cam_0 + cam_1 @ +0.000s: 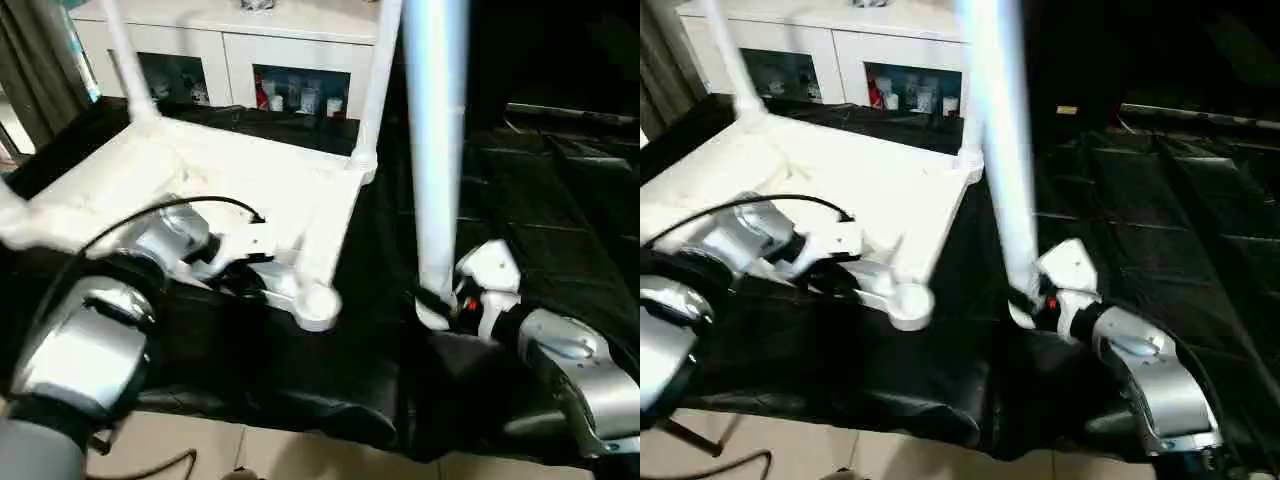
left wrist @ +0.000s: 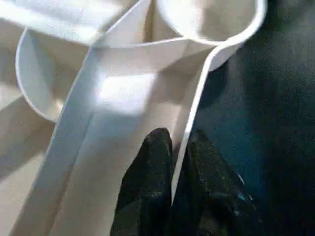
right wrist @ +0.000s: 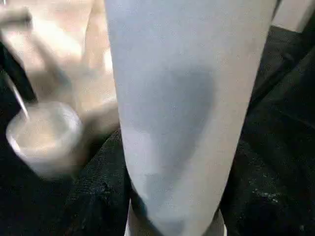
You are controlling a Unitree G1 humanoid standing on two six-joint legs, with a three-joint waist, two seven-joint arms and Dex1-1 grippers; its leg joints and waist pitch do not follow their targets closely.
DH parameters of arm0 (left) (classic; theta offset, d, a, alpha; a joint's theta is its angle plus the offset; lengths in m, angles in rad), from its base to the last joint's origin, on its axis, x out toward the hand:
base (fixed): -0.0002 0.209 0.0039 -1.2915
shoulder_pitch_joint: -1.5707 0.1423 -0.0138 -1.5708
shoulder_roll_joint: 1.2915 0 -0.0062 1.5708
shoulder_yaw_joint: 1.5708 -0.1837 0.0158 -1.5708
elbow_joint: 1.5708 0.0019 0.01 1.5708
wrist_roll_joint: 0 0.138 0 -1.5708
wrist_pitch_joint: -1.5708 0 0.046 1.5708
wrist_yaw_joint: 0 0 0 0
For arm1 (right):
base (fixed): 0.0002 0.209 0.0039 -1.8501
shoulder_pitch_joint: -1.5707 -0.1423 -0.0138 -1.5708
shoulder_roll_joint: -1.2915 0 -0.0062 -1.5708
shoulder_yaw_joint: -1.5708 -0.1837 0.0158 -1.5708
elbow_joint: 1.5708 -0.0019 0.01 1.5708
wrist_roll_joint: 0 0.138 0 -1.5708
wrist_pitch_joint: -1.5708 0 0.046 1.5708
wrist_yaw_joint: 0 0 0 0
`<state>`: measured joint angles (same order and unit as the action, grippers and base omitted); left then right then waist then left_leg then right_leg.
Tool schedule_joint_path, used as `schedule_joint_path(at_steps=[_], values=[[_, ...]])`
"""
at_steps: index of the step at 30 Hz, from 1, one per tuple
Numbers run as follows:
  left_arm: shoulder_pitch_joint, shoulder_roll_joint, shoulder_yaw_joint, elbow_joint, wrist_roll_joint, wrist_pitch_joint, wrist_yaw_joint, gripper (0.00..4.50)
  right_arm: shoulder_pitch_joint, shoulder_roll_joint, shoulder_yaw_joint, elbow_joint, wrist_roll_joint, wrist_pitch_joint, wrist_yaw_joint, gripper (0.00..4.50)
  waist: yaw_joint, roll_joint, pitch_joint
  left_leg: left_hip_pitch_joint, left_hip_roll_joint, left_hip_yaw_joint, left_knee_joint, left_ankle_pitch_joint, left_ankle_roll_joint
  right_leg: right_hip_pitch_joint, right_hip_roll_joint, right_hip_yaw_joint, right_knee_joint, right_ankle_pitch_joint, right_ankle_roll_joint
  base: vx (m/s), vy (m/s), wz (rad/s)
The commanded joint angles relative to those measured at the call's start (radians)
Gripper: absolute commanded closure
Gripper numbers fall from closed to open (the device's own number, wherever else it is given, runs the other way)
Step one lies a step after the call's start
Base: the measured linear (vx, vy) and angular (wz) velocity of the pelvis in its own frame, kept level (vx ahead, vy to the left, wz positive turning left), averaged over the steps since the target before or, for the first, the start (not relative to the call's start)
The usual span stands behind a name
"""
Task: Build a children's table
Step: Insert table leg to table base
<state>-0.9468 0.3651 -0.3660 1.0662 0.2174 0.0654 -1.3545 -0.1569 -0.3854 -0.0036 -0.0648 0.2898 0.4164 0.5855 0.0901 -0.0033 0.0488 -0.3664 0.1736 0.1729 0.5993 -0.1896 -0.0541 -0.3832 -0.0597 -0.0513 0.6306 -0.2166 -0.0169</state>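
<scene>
White cabinet (image 1: 225,45) behind tabletop (image 1: 200,175); black sheet (image 1: 540,230) beneath.

Inventory, counted:
- Tabletop (image 1: 200,170), white plastic, upside down: 1.
- Legs, white tube: 3 total. 2 standing in far corner sockets (image 1: 125,60) and (image 1: 378,80); 1 loose leg (image 1: 437,150) upright at right claw.
- Empty corner socket (image 1: 316,305), near side: 1 clearly seen.
- Claws: 2, left claw (image 2: 173,162) and right claw (image 1: 440,300).
- Cabinet (image 1: 240,50), white, glass doors: 1.
- Black cloth (image 1: 540,200) under everything: 1.
</scene>
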Motion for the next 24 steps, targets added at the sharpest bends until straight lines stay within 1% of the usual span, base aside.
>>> schedule_joint_path(at_steps=[1,2,3,4,5,6,7,8,9,10,11,12,13,14,15,16,17,18,19,20,21,22,23,24], values=[[0.026,-0.015,0.031,-0.013,-0.041,0.062,0.042,4.21,-0.012,0.007,-0.035,-0.023,0.046,0.041,-0.018,2.57,0.006,0.000,-0.060,0.013,0.060,-0.021,-0.067,-0.130,0.052,0.056,-0.099,0.052,-0.074,-0.011,-0.292,0.000,0.000,0.00],[0.036,-0.022,0.040,-0.034,-0.044,0.068,0.065,4.21,-0.015,0.018,-0.043,-0.024,0.061,0.054,-0.024,2.57,0.006,-0.002,-0.061,0.011,0.059,-0.020,-0.067,-0.126,0.053,0.057,-0.099,0.052,-0.074,-0.011,-0.287,0.000,0.000,0.00],[0.037,-0.023,0.041,-0.036,-0.044,0.068,0.068,4.25,-0.015,0.019,-0.044,-0.024,0.063,0.055,-0.025,2.57,0.005,-0.002,-0.061,0.010,0.059,-0.021,-0.067,-0.124,0.054,0.059,-0.099,0.052,-0.073,-0.007,-0.286,0.000,0.000,0.00],[0.045,-0.032,0.051,-0.049,-0.048,0.067,0.095,4.32,-0.019,0.028,-0.051,-0.025,0.076,0.070,-0.030,2.57,0.002,-0.003,-0.060,0.008,0.057,-0.021,-0.067,-0.119,0.058,0.058,-0.097,0.051,-0.076,-0.014,-0.276,0.000,0.000,0.00],[0.061,-0.049,0.068,-0.075,-0.064,0.052,0.119,4.39,-0.024,0.039,-0.058,-0.025,0.092,0.084,-0.040,2.57,0.001,-0.009,-0.060,0.008,0.056,-0.020,-0.067,-0.119,0.059,0.059,-0.096,0.051,-0.077,-0.021,-0.272,0.000,0.000,0.00],[0.077,-0.063,0.081,-0.100,-0.077,0.035,0.137,4.43,-0.029,0.048,-0.060,-0.026,0.101,0.094,-0.046,2.57,0.002,-0.005,-0.060,0.008,0.056,-0.020,-0.067,-0.122,0.056,0.057,-0.097,0.051,-0.078,-0.039,-0.267,0.000,0.000,0.00],[0.077,-0.063,0.081,-0.100,-0.077,0.035,0.137,4.45,-0.029,0.048,-0.060,-0.026,0.101,0.094,-0.046,2.57,0.001,-0.004,-0.060,0.008,0.057,-0.020,-0.067,-0.124,0.056,0.055,-0.096,0.051,-0.080,-0.051,-0.262,0.000,0.000,0.00],[0.102,-0.070,0.075,-0.133,-0.079,-0.012,0.143,4.47,-0.033,0.054,-0.057,-0.027,0.109,0.101,-0.044,2.57,0.001,-0.012,-0.060,0.009,0.058,-0.020,-0.068,-0.124,0.058,0.055,-0.096,0.051,-0.081,-0.055,-0.258,0.000,0.000,0.00],[0.130,-0.078,0.072,-0.180,-0.086,-0.025,0.143,4.49,-0.040,0.063,-0.058,-0.024,0.119,0.109,-0.040,2.57,0.001,-0.009,-0.061,0.008,0.060,-0.020,-0.069,-0.116,0.059,0.055,-0.097,0.052,-0.078,-0.047,-0.257,0.000,0.000,0.00],[0.174,-0.091,0.074,-0.274,-0.093,0.018,0.152,4.49,-0.055,0.072,-0.065,-0.016,0.131,0.127,-0.036,2.57,0.000,-0.015,-0.060,0.009,0.061,-0.018,-0.069,-0.113,0.062,0.052,-0.095,0.051,-0.078,-0.041,-0.257,0.000,0.000,0.00],[0.175,-0.091,0.074,-0.274,-0.093,0.019,0.152,4.49,-0.055,0.072,-0.065,-0.016,0.131,0.128,-0.036,2.57,0.000,-0.012,-0.062,0.009,0.066,-0.021,-0.070,-0.108,0.060,0.056,-0.101,0.051,-0.071,-0.029,-0.264,0.000,0.000,0.00],[0.185,-0.098,0.079,-0.299,-0.098,0.045,0.159,4.49,-0.061,0.074,-0.068,-0.010,0.132,0.131,-0.035,2.57,0.000,-0.008,-0.061,0.011,0.064,-0.018,-0.068,-0.101,0.065,0.049,-0.097,0.051,-0.074,-0.030,-0.262,0.000,0.000,0.00],[0.195,-0.101,0.072,-0.324,-0.097,0.057,0.161,4.49,-0.072,0.073,-0.069,0.001,0.137,0.131,-0.029,2.57,0.001,-0.016,-0.059,0.009,0.061,-0.015,-0.068,-0.101,0.067,0.049,-0.095,0.052,-0.078,-0.042,-0.255,0.000,0.000,0.00],[0.204,-0.105,0.066,-0.340,-0.093,0.059,0.174,4.49,-0.085,0.072,-0.065,0.016,0.136,0.121,-0.018,2.57,0.004,-0.012,-0.060,0.011,0.062,-0.016,-0.068,-0.109,0.062,0.048,-0.098,0.052,-0.076,-0.054,-0.255,0.000,0.000,0.00],[0.208,-0.106,0.062,-0.343,-0.090,0.057,0.178,4.50,-0.090,0.072,-0.063,0.024,0.133,0.113,-0.013,2.57,0.003,-0.011,-0.058,0.011,0.062,-0.017,-0.070,-0.113,0.058,0.047,-0.097,0.052,-0.079,-0.072,-0.247,0.000,0.000,0.00],[0.218,-0.109,0.053,-0.349,-0.080,0.042,0.193,4.50,-0.107,0.075,-0.059,0.046,0.132,0.097,-0.005,2.58,0.004,-0.016,-0.057,0.010,0.061,-0.016,-0.069,-0.118,0.056,0.046,-0.096,0.052,-0.081,-0.082,-0.242,0.000,0.000,0.00],[0.229,-0.111,0.045,-0.351,-0.068,0.016,0.212,4.50,-0.131,0.080,-0.050,0.079,0.124,0.074,0.005,2.58,0.004,-0.014,-0.058,0.009,0.060,-0.017,-0.070,-0.119,0.052,0.048,-0.098,0.052,-0.080,-0.094,-0.235,0.000,0.000,0.00],[0.229,-0.111,0.045,-0.351,-0.068,0.016,0.212,4.50,-0.131,0.080,-0.050,0.079,0.124,0.074,0.005,2.58,0.002,-0.014,-0.057,0.008,0.060,-0.017,-0.070,-0.120,0.047,0.046,-0.097,0.051,-0.081,-0.099,-0.231,0.000,0.000,0.00],[0.234,-0.111,0.041,-0.351,-0.065,-0.001,0.213,4.50,-0.143,0.081,-0.044,0.097,0.118,0.061,0.013,2.58,0.003,-0.016,-0.057,0.010,0.061,-0.016,-0.070,-0.119,0.047,0.046,-0.097,0.053,-0.082,-0.097,-0.227,0.000,0.000,0.00],[0.239,-0.114,0.046,-0.349,-0.069,-0.015,0.220,4.50,-0.163,0.084,-0.035,0.131,0.112,0.052,0.027,2.58,0.001,-0.023,-0.057,0.008,0.059,-0.015,-0.070,-0.117,0.049,0.047,-0.096,0.052,-0.082,-0.098,-0.225,0.000,0.000,0.00],[0.240,-0.116,0.049,-0.348,-0.071,-0.019,0.221,4.50,-0.168,0.085,-0.032,0.141,0.110,0.049,0.031,2.58,0.001,-0.018,-0.058,0.006,0.058,-0.016,-0.070,-0.108,0.050,0.048,-0.098,0.051,-0.080,-0.096,-0.226,0.000,0.000,0.00],[0.242,-0.117,0.051,-0.348,-0.079,-0.022,0.209,4.50,-0.185,0.082,-0.019,0.174,0.103,0.046,0.050,2.58,0.000,-0.027,-0.057,0.006,0.058,-0.015,-0.070,-0.106,0.053,0.047,-0.096,0.051,-0.082,-0.098,-0.222,0.000,0.000,0.00],[0.242,-0.116,0.051,-0.350,-0.079,-0.021,0.209,4.50,-0.186,0.082,-0.018,0.175,0.103,0.046,0.050,2.58,0.002,-0.021,-0.058,0.007,0.058,-0.015,-0.069,-0.102,0.052,0.046,-0.098,0.051,-0.080,-0.099,-0.223,0.000,0.000,0.00],[0.252,-0.106,0.045,-0.371,-0.077,-0.014,0.196,4.50,-0.200,0.083,-0.012,0.202,0.098,0.044,0.057,2.58,0.003,-0.020,-0.057,0.008,0.060,-0.015,-0.069,-0.098,0.053,0.044,-0.097,0.051,-0.079,-0.093,-0.221,0.000,0.000,0.00]])
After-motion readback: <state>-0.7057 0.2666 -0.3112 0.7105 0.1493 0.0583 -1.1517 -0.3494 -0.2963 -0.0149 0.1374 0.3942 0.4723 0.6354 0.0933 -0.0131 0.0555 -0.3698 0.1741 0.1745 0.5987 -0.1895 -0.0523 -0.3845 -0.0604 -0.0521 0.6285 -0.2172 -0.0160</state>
